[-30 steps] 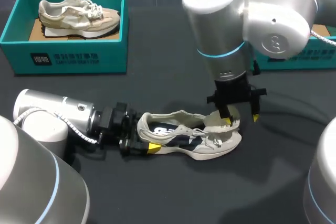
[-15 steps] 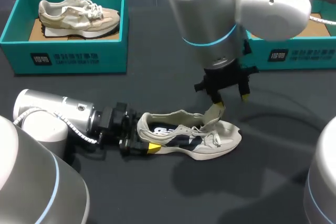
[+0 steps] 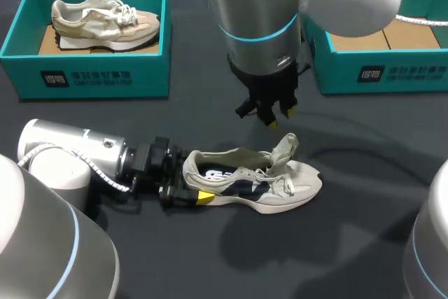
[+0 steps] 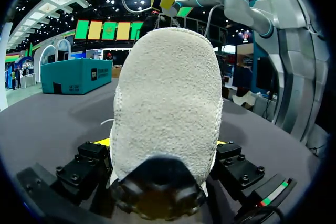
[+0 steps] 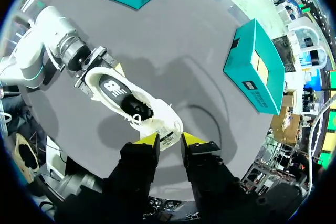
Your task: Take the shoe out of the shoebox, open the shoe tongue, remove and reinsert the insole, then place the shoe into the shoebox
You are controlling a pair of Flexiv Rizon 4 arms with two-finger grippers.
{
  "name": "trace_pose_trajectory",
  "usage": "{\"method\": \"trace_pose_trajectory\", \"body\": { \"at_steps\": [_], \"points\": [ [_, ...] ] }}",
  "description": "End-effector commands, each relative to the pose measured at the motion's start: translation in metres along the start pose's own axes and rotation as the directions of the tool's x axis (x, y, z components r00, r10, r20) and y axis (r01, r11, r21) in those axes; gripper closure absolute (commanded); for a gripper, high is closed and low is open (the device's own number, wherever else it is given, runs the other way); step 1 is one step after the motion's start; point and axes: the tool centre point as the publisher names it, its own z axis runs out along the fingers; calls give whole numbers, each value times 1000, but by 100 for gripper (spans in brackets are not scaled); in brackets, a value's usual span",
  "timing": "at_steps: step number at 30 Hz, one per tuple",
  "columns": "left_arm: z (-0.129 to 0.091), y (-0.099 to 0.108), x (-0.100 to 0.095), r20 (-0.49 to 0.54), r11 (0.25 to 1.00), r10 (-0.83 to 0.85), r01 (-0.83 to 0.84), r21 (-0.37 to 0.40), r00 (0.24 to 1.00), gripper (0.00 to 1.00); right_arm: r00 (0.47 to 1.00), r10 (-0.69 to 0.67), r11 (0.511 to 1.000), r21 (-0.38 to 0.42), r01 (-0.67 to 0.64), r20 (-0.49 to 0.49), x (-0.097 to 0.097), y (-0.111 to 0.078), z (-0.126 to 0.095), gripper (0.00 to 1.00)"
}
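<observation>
Our right end effector has lifted off the shoe, its fingers a narrow gap apart and empty, leaving the tongue standing open. The shoe lies on the worktop with its heel clamped in our left end effector. We judge the insole comes next.

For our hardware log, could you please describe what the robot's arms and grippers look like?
The left arm and right arm are thick silver-grey cylinders with light blue rings at joints. A white coiled cable runs along the left wrist. The left gripper and right gripper are black, blocky, with two yellow-tipped fingers.
</observation>
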Motion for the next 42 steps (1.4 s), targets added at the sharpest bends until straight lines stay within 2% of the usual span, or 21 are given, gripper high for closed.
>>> {"method": "trace_pose_trajectory", "body": {
  "at_steps": [1, 4, 6, 7, 19, 23, 24, 27, 28, 29, 40, 42],
  "points": [
    [0, 1, 0, 2, 1000, 0, 0, 0, 1000, 100, 989, -148, 989, -19, 148, -3, 13, 8, -7, 100],
    [0, 1, 0, 2, 1000, 0, 0, 0, 1000, 100, 944, -328, 943, -66, 327, -16, 27, 14, -14, 100],
    [0, 1, 0, 2, 1000, 0, 0, 0, 1000, 100, 871, -486, 871, -116, 477, -70, 37, 18, -14, 100],
    [0, 1, 0, 2, 1000, 0, 0, 0, 1000, 100, 852, -516, 855, -115, 506, -85, 38, 18, -13, 100],
    [0, 1, 0, 2, 1000, 0, 0, 0, 1000, 100, 852, -516, 855, -115, 506, -85, 38, 18, -13, 100],
    [0, 1, 0, 2, 1000, 0, 0, 0, 1000, 100, 781, -619, 785, -67, 616, -83, 65, 22, -6, 100],
    [0, 1, 0, 2, 1000, 0, 0, 0, 1000, 100, 778, -623, 782, -61, 620, -81, 70, 22, -4, 100],
    [0, 1, 0, 2, 1000, 0, 0, 0, 1000, 100, 714, -694, 720, -75, 690, -94, 88, 21, 3, 100],
    [0, 1, 0, 2, 1000, 0, 0, 0, 1000, 100, 688, -719, 695, -103, 711, -101, 93, 20, 6, 100],
    [0, 1, 0, 2, 1000, 0, 0, 0, 1000, 100, 683, -723, 690, -90, 718, -101, 98, 19, 9, 100],
    [0, 1, 0, 2, 1000, 0, 0, 0, 1000, 100, 683, -723, 690, -90, 718, -101, 98, 19, 9, 100],
    [0, 1, 0, 2, 1000, 0, 0, 0, 1000, 100, 666, -738, 675, -93, 732, -109, 103, 26, 18, 100]
  ]
}}
